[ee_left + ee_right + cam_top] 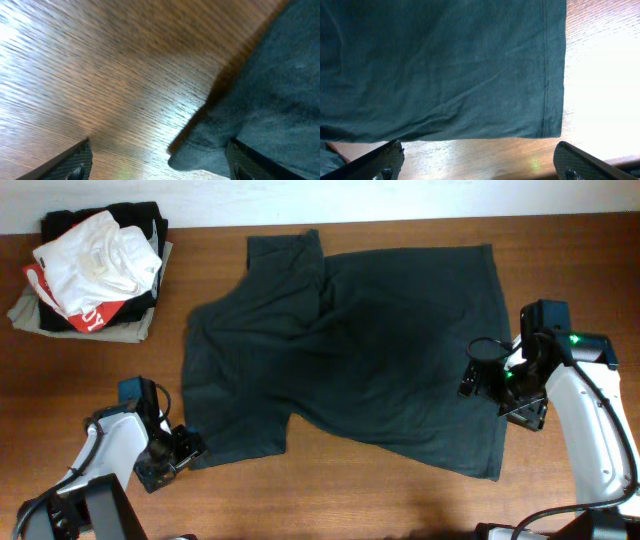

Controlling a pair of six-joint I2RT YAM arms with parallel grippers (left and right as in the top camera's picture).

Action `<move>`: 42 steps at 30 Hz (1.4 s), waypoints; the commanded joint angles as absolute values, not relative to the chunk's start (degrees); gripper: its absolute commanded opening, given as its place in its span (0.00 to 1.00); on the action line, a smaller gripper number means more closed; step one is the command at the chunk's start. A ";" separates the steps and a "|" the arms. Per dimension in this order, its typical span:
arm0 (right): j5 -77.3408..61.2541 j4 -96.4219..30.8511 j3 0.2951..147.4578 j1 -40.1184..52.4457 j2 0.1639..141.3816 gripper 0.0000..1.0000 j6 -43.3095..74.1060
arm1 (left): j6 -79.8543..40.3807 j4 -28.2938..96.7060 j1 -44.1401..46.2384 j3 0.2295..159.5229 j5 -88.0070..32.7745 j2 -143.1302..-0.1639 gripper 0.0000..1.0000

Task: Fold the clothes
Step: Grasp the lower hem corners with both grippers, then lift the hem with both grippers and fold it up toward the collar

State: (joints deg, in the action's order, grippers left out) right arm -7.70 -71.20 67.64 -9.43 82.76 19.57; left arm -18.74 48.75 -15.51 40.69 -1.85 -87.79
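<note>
A dark green T-shirt (350, 350) lies spread and wrinkled across the middle of the wooden table. My left gripper (172, 452) is open at the shirt's front left corner; in the left wrist view the corner (210, 150) lies on the wood between my two fingers (160, 167), close to the right finger. My right gripper (500, 385) is open at the shirt's right edge. In the right wrist view the hemmed corner (550, 120) lies just ahead of my spread fingers (480, 162), with bare wood between them.
A pile of clothes (95, 270) sits at the back left corner: white and red garments on top of black and beige ones. Bare wood (330, 500) runs along the table's front edge.
</note>
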 commanded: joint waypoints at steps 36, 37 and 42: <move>-1.54 -57.69 41.69 -23.97 82.00 0.99 39.72 | -19.68 42.11 -15.40 40.14 -6.66 -92.29 0.02; -1.85 -57.06 41.15 -24.45 82.00 0.99 39.70 | -19.68 42.00 -15.40 40.14 -6.66 -92.29 0.02; -2.46 -52.95 38.79 -24.34 82.00 0.99 37.32 | -19.68 41.78 -15.40 40.14 -6.66 -92.29 0.02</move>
